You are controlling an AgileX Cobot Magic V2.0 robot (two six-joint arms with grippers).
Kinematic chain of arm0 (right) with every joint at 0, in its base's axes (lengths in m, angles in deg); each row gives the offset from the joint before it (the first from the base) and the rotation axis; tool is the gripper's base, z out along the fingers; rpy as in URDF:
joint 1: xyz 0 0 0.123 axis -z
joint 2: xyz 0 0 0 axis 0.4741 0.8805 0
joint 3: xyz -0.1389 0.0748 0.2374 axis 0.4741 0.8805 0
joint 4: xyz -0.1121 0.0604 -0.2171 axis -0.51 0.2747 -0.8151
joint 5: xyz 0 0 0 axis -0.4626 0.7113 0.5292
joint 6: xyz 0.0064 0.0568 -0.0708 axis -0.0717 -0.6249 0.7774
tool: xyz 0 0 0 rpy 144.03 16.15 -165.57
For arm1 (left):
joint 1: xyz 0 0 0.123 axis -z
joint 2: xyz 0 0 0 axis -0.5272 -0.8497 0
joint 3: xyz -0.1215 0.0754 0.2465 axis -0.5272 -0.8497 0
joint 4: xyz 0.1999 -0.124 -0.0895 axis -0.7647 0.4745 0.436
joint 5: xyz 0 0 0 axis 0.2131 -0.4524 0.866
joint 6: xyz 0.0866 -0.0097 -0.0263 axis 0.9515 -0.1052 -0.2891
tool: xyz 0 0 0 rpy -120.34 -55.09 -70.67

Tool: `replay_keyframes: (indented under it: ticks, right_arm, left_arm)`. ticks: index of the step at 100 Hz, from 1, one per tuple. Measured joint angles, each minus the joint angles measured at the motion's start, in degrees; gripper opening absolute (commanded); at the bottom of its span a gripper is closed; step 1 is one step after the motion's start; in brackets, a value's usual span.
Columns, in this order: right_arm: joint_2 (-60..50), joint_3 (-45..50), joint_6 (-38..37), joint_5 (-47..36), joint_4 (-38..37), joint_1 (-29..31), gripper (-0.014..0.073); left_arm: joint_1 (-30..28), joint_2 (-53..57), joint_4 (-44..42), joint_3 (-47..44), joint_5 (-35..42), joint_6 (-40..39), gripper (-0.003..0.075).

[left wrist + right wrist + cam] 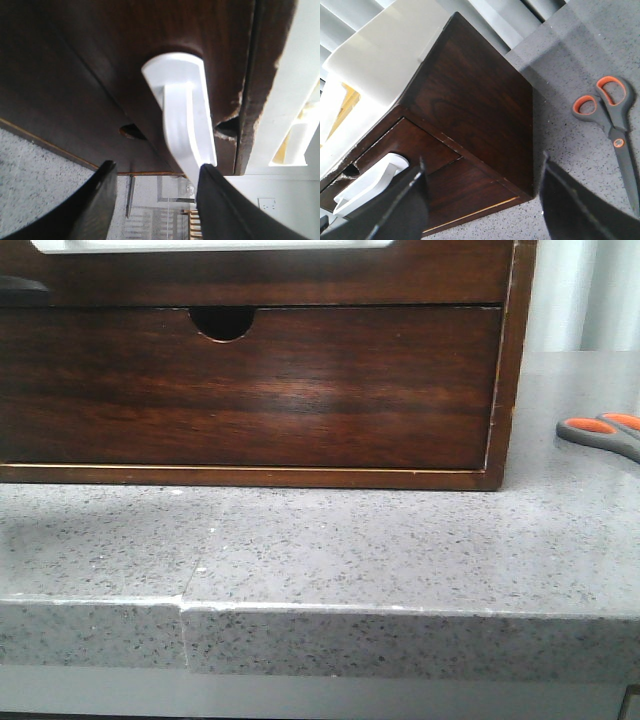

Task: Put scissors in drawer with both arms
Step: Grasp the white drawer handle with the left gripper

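The scissors, grey with orange-lined loops, lie flat on the grey counter to the right of the wooden cabinet; the right wrist view shows the scissors whole, blades closed. The drawer is the upper one, with a white handle sticking out of its front. My left gripper is open right in front of that handle, one fingertip at its white edge. Open and holding nothing, my right gripper hovers off the cabinet's right front corner, apart from the scissors.
Below the drawer is a second drawer with a small half-round notch. The cabinet stands on a speckled grey counter, whose front edge is close. A white box lies on top of the cabinet.
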State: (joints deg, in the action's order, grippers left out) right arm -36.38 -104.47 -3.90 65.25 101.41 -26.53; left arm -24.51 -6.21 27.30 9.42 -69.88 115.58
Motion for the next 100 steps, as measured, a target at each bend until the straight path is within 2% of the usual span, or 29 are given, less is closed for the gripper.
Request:
replay_keyframes:
  ticks: [36,100]
  right_arm:
    - [0.0,0.0,0.0,0.1,0.0,0.0,0.0426]
    - [0.0,0.0,0.0,1.4,-0.4,0.0,0.0426]
  left_arm:
    - [0.0,-5.3,0.0,6.0,-1.7,0.2,0.0336]
    - [0.0,-8.0,0.0,6.1,-2.4,0.2,0.0322]
